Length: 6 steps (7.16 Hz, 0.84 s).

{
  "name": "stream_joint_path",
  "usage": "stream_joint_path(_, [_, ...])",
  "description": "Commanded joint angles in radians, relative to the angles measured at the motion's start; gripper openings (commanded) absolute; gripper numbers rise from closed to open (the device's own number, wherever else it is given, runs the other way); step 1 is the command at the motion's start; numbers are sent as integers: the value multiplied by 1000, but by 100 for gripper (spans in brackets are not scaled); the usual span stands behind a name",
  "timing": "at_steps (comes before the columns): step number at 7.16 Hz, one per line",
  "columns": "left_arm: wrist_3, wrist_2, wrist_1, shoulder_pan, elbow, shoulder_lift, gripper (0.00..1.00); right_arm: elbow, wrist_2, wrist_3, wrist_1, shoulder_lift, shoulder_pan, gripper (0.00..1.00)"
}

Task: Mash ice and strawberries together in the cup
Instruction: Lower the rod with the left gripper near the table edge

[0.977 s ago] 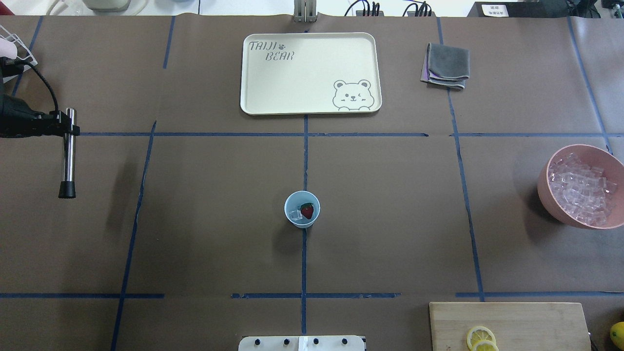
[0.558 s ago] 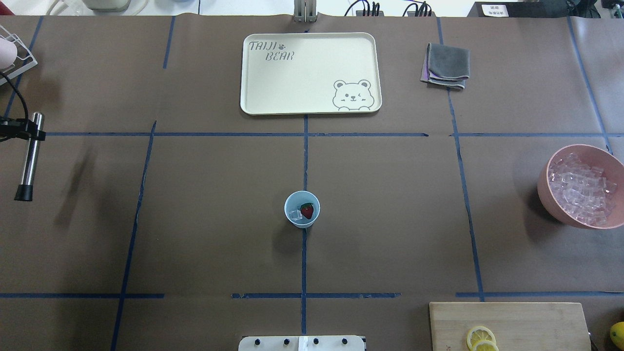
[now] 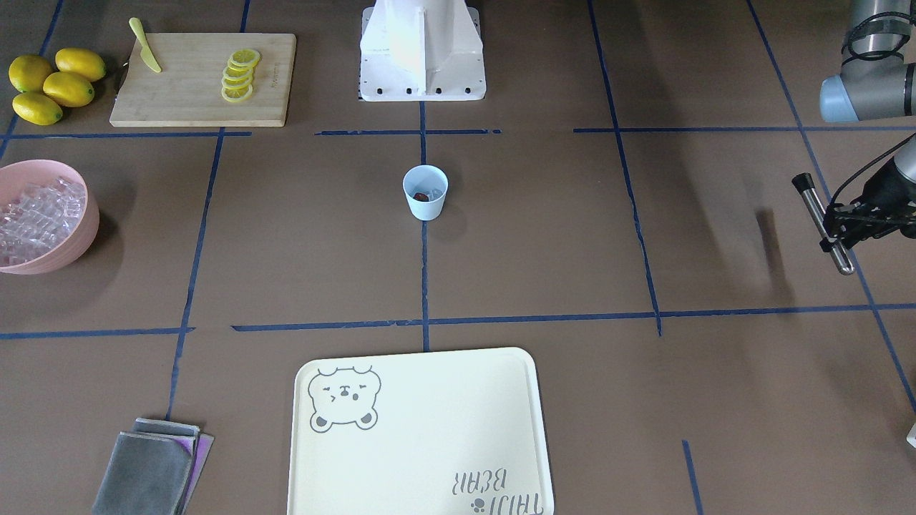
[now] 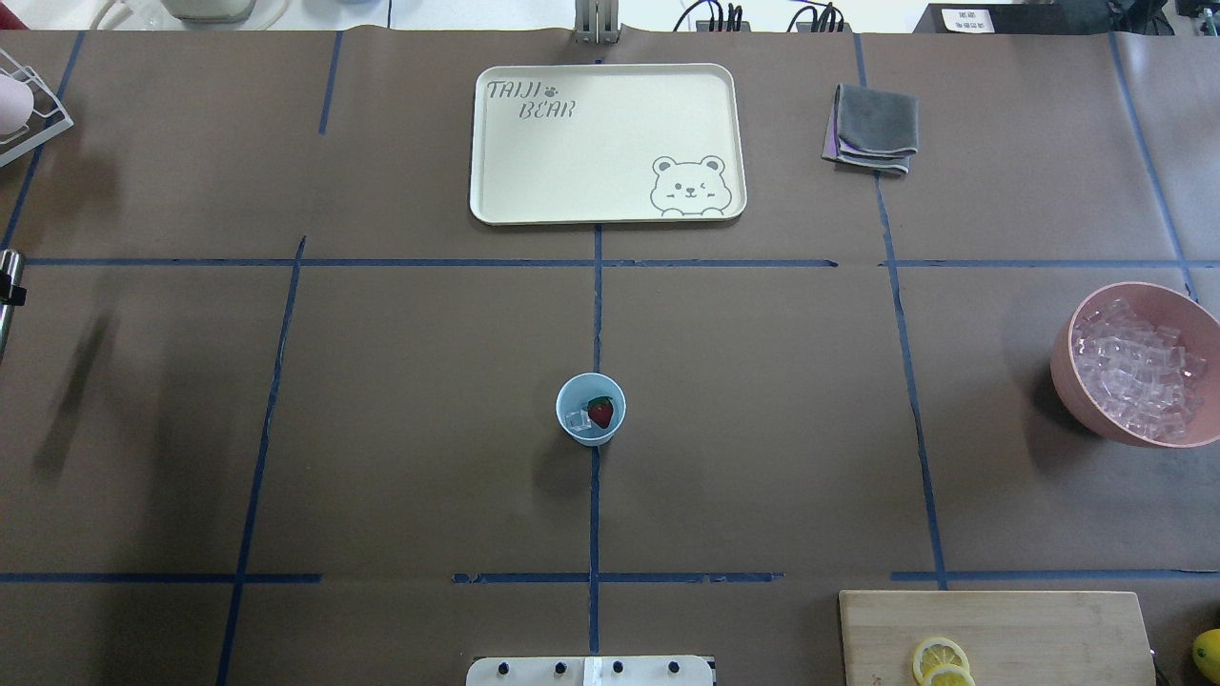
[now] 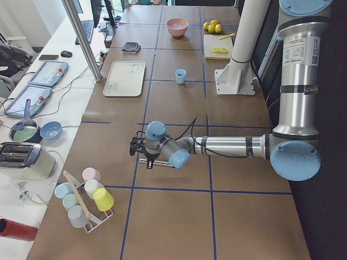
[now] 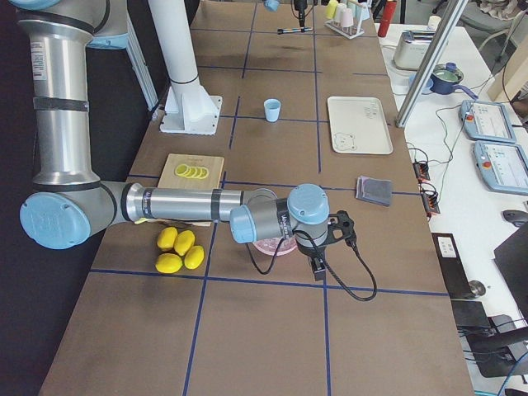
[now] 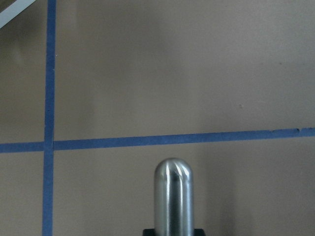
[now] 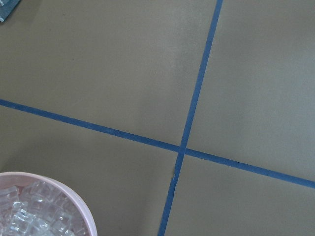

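Front-facing cam: left gripper clamped on a steel muddler. The rod is tilted, black tip toward the robot side, held off the mat near the table's left end. On the left wrist cam the rod's rounded steel end sits over bare mat and blue tape.

Side cam only for the right gripper, so can't tell how its jaws stand. It hangs near the pink bowl of bulk ice.

Mid-table, the cup stands upright on the centre tape line, well apart from both grippers. Inside it, one strawberry lies next to an ice cube. Beyond the cup, the tray.
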Motion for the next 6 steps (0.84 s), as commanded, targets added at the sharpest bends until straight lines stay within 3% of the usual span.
stream_joint_path(1, [1,-3,50,3,1,5,0,-9,0,-1,2,7,0,99])
stream_joint_path(6, [45,8,51,12,23,17,0,-8,0,0,2,7,0,99])
